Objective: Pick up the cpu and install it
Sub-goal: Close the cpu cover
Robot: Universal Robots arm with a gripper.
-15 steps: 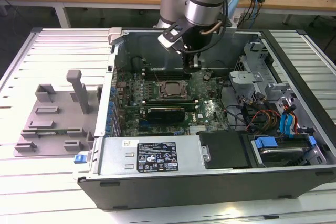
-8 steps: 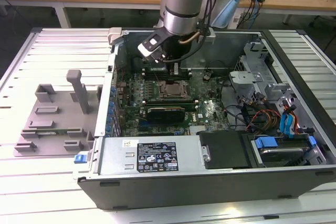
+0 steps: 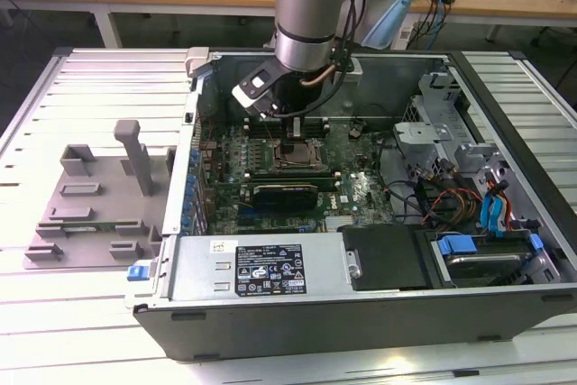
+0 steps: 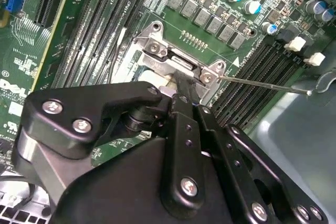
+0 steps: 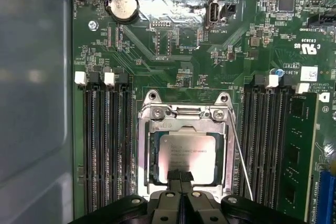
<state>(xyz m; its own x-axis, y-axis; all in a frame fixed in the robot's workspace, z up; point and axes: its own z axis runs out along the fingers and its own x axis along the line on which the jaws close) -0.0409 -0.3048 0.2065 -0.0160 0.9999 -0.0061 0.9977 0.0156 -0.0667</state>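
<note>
I'm holding the gripper point(image 5: 180, 179) low over the socket point(image 5: 185, 148), fingers pinched together above the near edge of the cpu point(image 5: 187, 153) sitting inside its metal frame.

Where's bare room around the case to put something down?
Free: the slatted table behind the grey tray, and the strip right of the computer case in the exterior view. Crowded: inside the case, where the gripper sits over the cpu in its socket.
</note>
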